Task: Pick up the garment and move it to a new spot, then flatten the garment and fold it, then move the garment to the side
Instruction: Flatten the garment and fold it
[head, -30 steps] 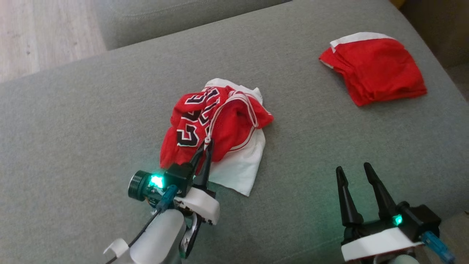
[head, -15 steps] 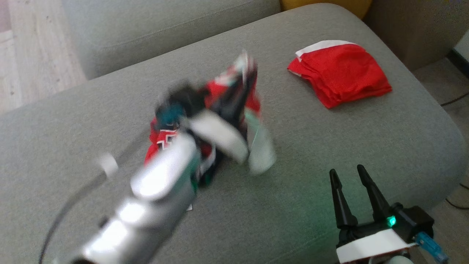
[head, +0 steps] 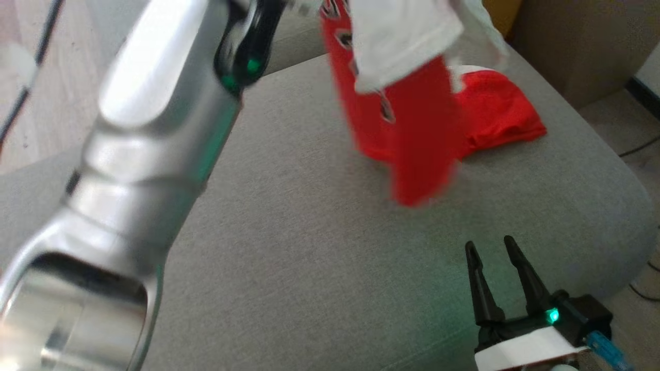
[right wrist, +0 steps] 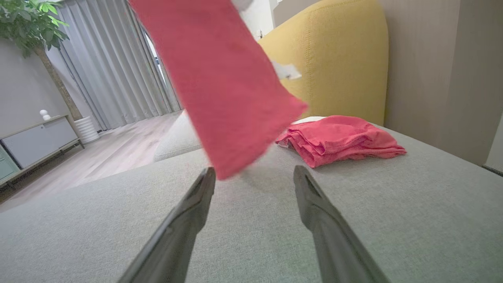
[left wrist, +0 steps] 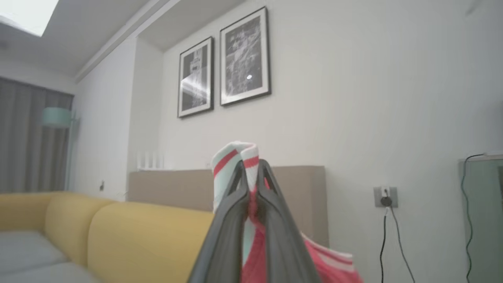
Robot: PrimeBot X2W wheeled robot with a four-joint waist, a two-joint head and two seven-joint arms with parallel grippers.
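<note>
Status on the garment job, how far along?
Done: pickup. The left gripper is shut on the garment at its striped trim, and it hangs clear of the grey cushion. In hand: the move to a new spot; not yet set down. Left: flatten, fold, move aside. The right gripper is open and empty, low over the cushion.

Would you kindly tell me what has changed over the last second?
The left gripper, shut on the jersey, has lifted it off the grey cushion; it now hangs in the air. The right gripper stayed open and low, and the folded red garment stayed put.
</note>
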